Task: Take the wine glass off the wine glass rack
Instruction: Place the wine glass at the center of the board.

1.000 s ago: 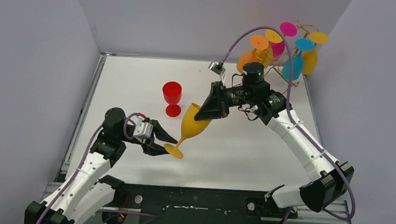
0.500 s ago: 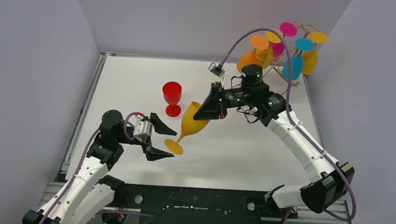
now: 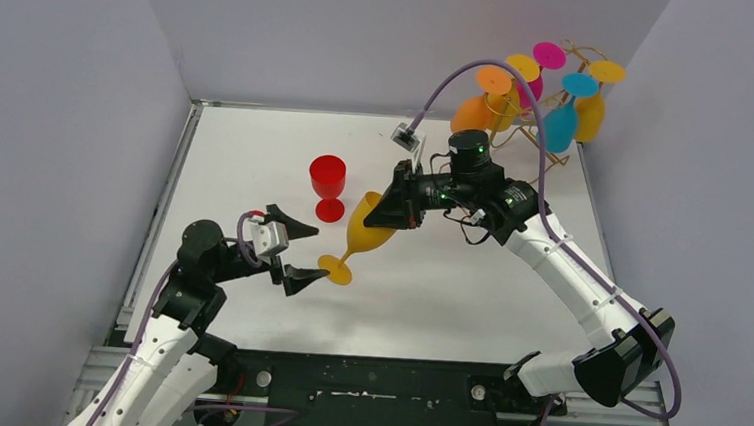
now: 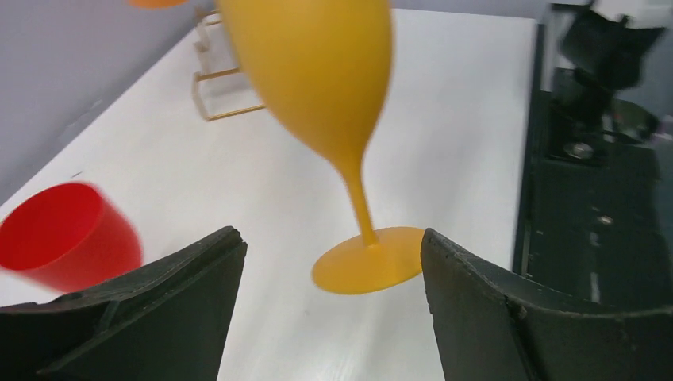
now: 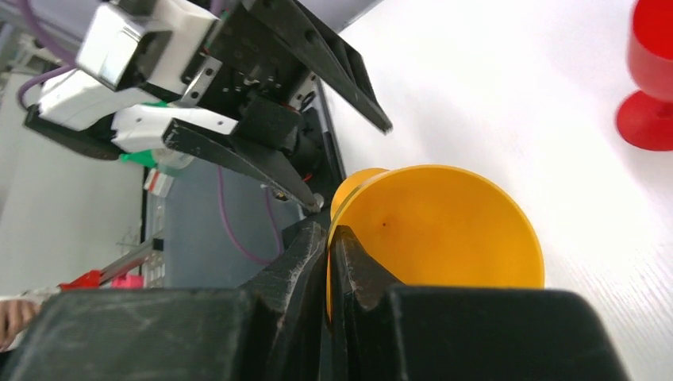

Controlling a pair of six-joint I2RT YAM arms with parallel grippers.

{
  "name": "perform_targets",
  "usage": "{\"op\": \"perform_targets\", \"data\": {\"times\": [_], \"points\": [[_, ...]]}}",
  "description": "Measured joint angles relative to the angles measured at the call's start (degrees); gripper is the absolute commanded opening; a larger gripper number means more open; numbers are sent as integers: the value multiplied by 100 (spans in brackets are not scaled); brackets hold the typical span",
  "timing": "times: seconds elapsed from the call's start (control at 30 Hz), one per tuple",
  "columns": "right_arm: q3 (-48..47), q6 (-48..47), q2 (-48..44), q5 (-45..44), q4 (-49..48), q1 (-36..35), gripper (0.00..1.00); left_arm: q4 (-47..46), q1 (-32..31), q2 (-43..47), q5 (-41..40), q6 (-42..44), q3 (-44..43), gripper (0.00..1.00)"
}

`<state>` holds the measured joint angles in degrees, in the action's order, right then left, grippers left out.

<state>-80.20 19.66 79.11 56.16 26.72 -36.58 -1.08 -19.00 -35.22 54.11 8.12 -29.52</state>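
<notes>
The left gripper [image 3: 320, 254]'s fingers are spread wide and hold nothing. The right gripper [image 3: 377, 213]'s fingers are pinched on the rim of the yellow wine glass [image 3: 365, 234].

The white table [image 3: 447, 298] carries everything. The right arm reaches from its base at the near right, elbow bent, forearm running left across the table's middle. The left arm is folded low at the near left, its wrist pointing right. The wine glass rack [image 4: 236, 112] stands at the far right corner, with other coloured glasses [image 3: 476, 112] hanging upside down from it. The yellow wine glass is off the rack, tilted over mid-table, with its foot just ahead of the left fingertips and untouched by them. A red cup [image 3: 327, 177] stands upright just beside it.
</notes>
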Motion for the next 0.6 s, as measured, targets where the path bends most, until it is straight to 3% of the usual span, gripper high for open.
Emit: {"op": "perform_targets", "data": {"times": [0.13, 0.4, 0.6], "points": [[11, -125, 0, -675, 131, -98, 0, 35, 7, 247, -1471, -293, 0, 96], [155, -367, 0, -2229, 299, -232, 0, 55, 17, 691, -4382, -1167, 0, 97], [195, -522, 24, -3423, 358, -424, 0, 612, 37, 492, -6234, -1683, -190, 97]]}}
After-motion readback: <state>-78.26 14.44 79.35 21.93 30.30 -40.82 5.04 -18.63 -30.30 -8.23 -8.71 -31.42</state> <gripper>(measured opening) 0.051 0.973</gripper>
